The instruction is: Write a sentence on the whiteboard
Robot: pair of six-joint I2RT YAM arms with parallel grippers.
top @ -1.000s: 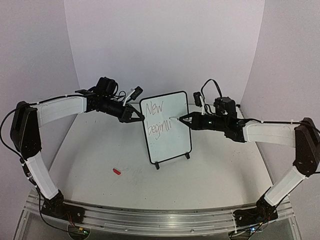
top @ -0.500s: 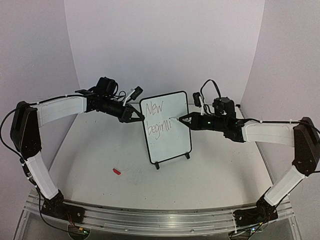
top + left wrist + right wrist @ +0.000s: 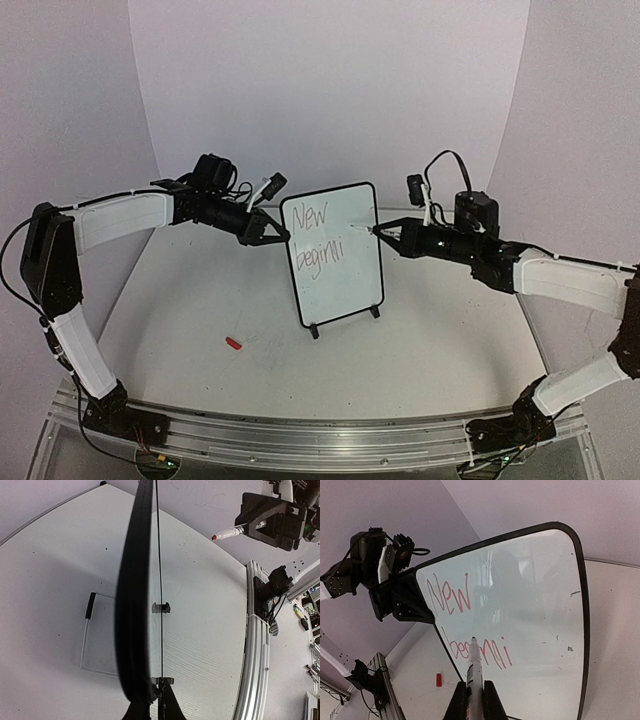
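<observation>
The whiteboard [image 3: 345, 285] stands upright on two black feet mid-table. It carries the sentence [image 3: 318, 252] in two lines, "New" and "beginni", red in the right wrist view [image 3: 490, 652]. My left gripper [image 3: 281, 236] is shut on the board's left edge; in the left wrist view [image 3: 156, 700] the frame [image 3: 134, 580] shows edge-on between the jaws. My right gripper [image 3: 382, 232] is shut on a marker [image 3: 365, 230]. The marker [image 3: 475, 670] points at the board [image 3: 535, 595], with its tip a little off the surface near the board's right edge.
A small red marker cap [image 3: 234, 343] lies on the table left of the board and also shows in the right wrist view [image 3: 439, 679]. A metal rail [image 3: 300, 435] runs along the near edge. Purple backdrop walls close in the back and sides.
My right arm has drawn back to the right, and the marker tip has lifted off the end of "beginni". My left arm and the board have not moved.
</observation>
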